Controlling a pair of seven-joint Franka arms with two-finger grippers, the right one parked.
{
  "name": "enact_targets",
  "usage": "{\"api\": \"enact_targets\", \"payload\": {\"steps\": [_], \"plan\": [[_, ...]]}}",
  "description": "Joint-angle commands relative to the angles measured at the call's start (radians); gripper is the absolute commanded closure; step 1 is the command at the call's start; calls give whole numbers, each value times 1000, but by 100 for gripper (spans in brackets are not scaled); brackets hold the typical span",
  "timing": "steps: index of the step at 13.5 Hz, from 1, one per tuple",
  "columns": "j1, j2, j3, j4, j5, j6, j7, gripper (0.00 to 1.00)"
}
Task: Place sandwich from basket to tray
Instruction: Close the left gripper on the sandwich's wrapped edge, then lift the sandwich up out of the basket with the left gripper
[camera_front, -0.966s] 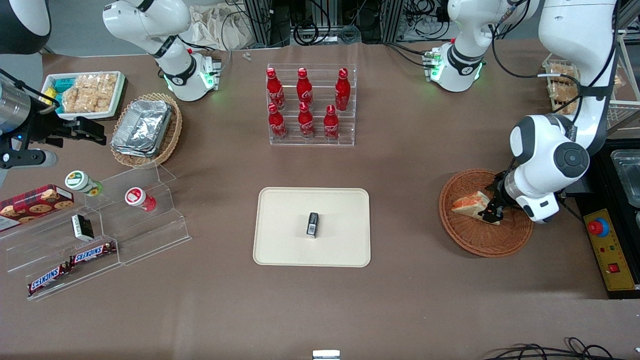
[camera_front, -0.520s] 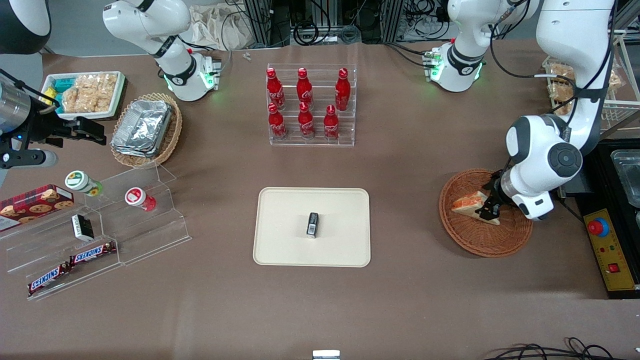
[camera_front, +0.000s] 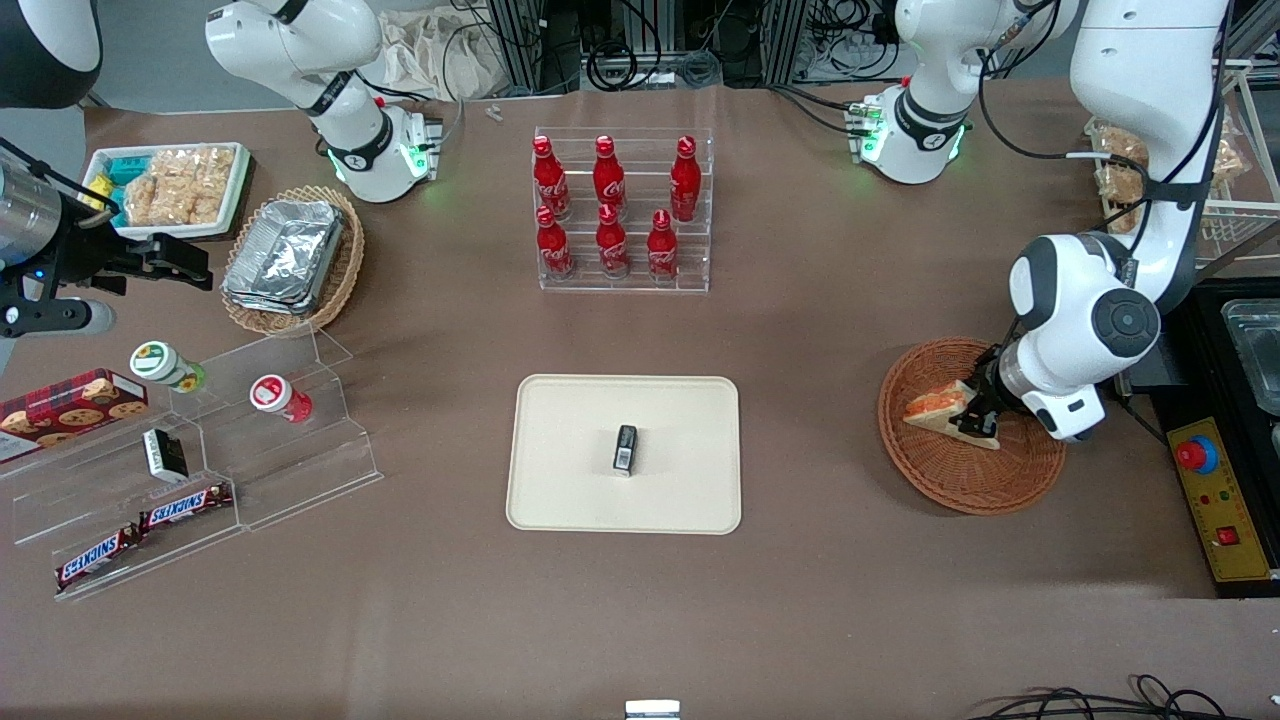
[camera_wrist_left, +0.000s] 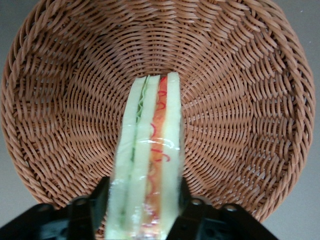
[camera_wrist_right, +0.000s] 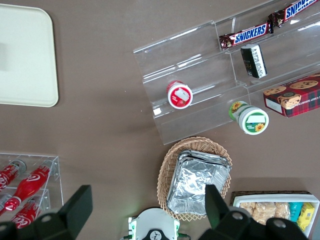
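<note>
while pinched, sandwich (camera_wrist_left: 147, 160) between end effector (camera_wrist_left: 144, 210) fingers

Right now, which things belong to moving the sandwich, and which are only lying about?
For the job: sandwich, shut in the claw; basket under it; tray.

Only lying about: small black pack on the tray, cola bottles, foil containers, Snickers bars.

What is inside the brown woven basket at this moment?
Inside the basket is one sandwich, with the hand shut on its sides. No other item shows on the bare weave. The weave directly under the sandwich is covered, so it cannot be checked.
</note>
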Motion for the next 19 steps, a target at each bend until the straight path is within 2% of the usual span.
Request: {"api": "enact_targets", "payload": {"steps": [1,4,5,8,11,16,19], "plan": [[-1,-44,-4,-35,8,58,-67,74],[-3,-89,-6,-3,13,-36,-53,97],[-9,-101,-9,22,14,-85,-50,100],[-26,-75,-32,168,66,-291,-44,100],[-30,-46,-60,354,68,-515,23,100],[-30,-58,-141,488,53,-652,135,100],[-30,-64,-269,548,49,-746,310,100]]}}
